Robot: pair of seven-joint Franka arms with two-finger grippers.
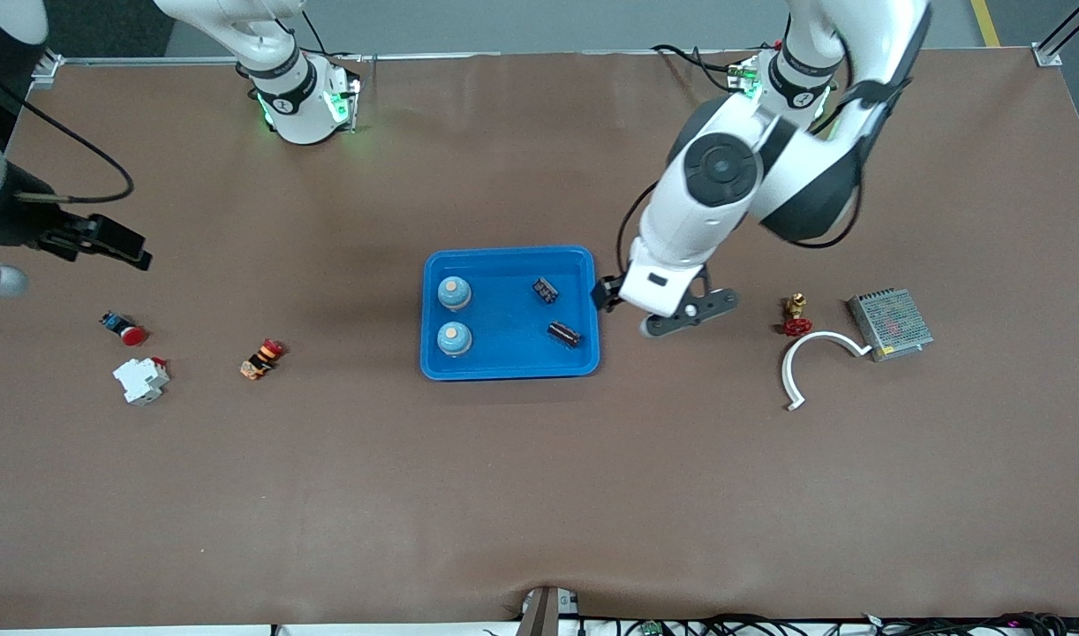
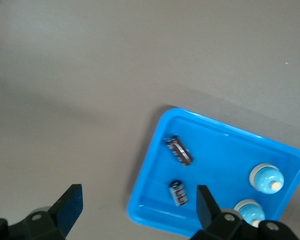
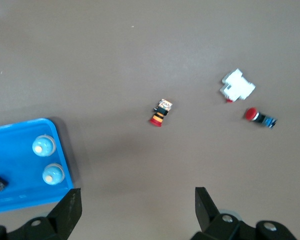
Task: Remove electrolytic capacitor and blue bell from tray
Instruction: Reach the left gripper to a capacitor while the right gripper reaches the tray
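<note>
A blue tray (image 1: pixel 504 362) sits mid-table. In it lie two blue dome bells (image 1: pixel 454 294) (image 1: pixel 455 338) and two dark capacitors (image 1: pixel 546 289) (image 1: pixel 564 334). My left gripper (image 1: pixel 610 295) hangs open and empty over the tray's edge at the left arm's end. In the left wrist view the gripper (image 2: pixel 137 202) frames the tray's corner (image 2: pixel 140 202), with the capacitors (image 2: pixel 179 150) (image 2: pixel 178 193) and the bells (image 2: pixel 265 178) (image 2: pixel 248 210) in sight. My right gripper (image 1: pixel 120 240) is open and empty over bare table at the right arm's end; its wrist view shows it (image 3: pixel 137 205) over brown table.
At the right arm's end lie a red-capped button (image 1: pixel 123 329), a white breaker (image 1: pixel 141 380) and an orange-and-red button (image 1: pixel 261 358). At the left arm's end lie a brass valve (image 1: pixel 796 315), a white curved piece (image 1: pixel 809 362) and a metal power supply (image 1: pixel 890 324).
</note>
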